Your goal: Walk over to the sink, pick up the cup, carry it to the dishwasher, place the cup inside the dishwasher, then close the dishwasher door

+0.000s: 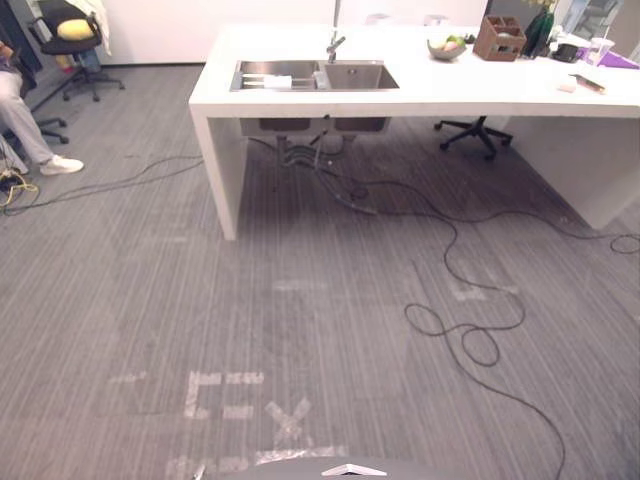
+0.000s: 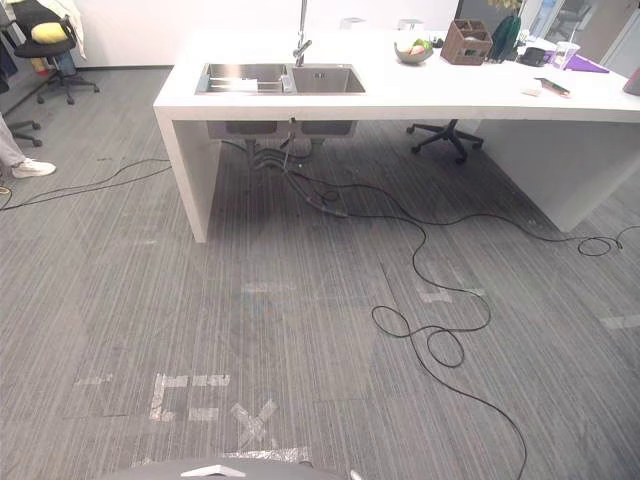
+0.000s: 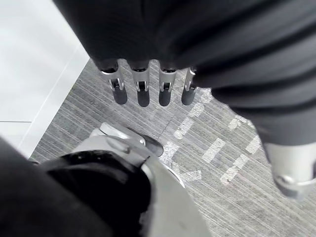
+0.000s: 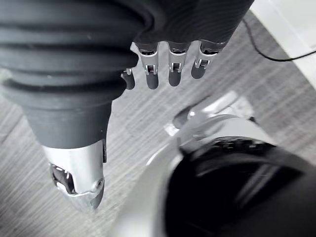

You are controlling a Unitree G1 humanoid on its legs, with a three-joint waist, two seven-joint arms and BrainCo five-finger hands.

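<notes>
The sink [image 1: 315, 75] (left end of the counter [image 1: 450, 88]) is not yet reached; left hand [image 3: 143, 93] and right hand [image 4: 172, 69] are held loose, empty.

A grey striped carpet [image 1: 300, 300] with pale tape marks [image 1: 230, 395] near the front runs up to a long white counter [image 1: 400, 100], a black office chair [image 1: 478, 135] shows beneath it on the right, another chair [image 1: 75, 45] stands far left, and a plain white wall [image 1: 160, 30] closes the back.
</notes>
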